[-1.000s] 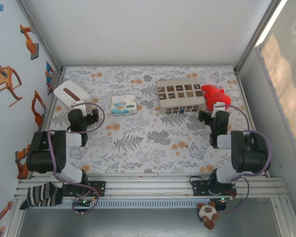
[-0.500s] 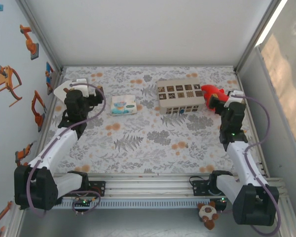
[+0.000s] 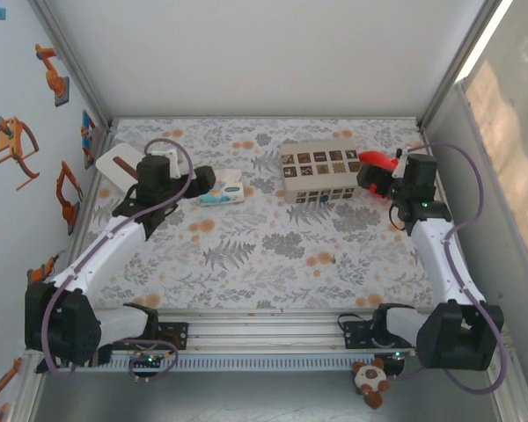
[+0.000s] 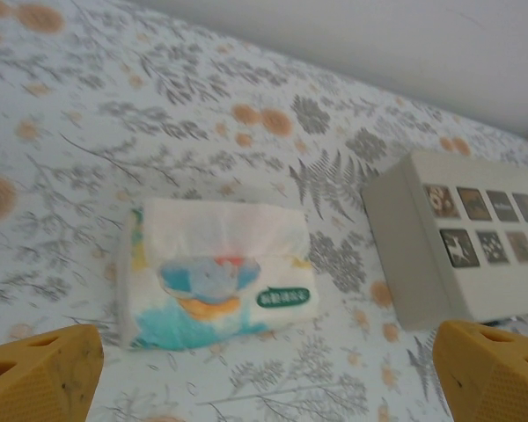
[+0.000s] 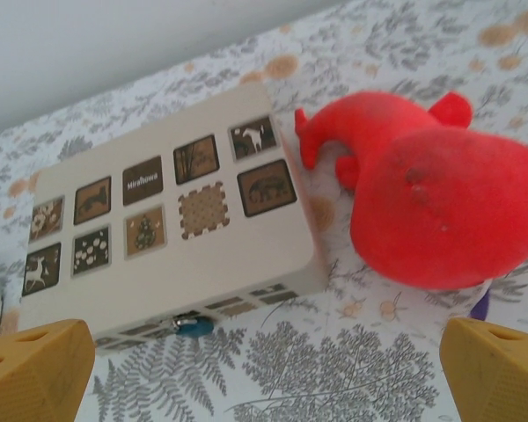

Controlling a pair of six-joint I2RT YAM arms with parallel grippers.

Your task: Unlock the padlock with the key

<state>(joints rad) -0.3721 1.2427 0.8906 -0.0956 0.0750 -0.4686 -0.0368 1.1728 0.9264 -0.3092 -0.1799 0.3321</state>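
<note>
While both my arms were stretched over the flowered table [image 3: 273, 255], my left gripper [image 4: 266, 374] stood wide open with nothing between its fingers, and a tissue pack [image 4: 216, 286] lay near it at 12 o'clock. My right gripper [image 5: 264, 369] gaped just as wide and empty. A patterned box [image 5: 172, 237] lay at its 11 o'clock, and a red plush toy [image 5: 440, 207] sat just beside the box at 1 o'clock. What looked like a small blue padlock [image 5: 194, 326] hung on the box's near wall.
</note>
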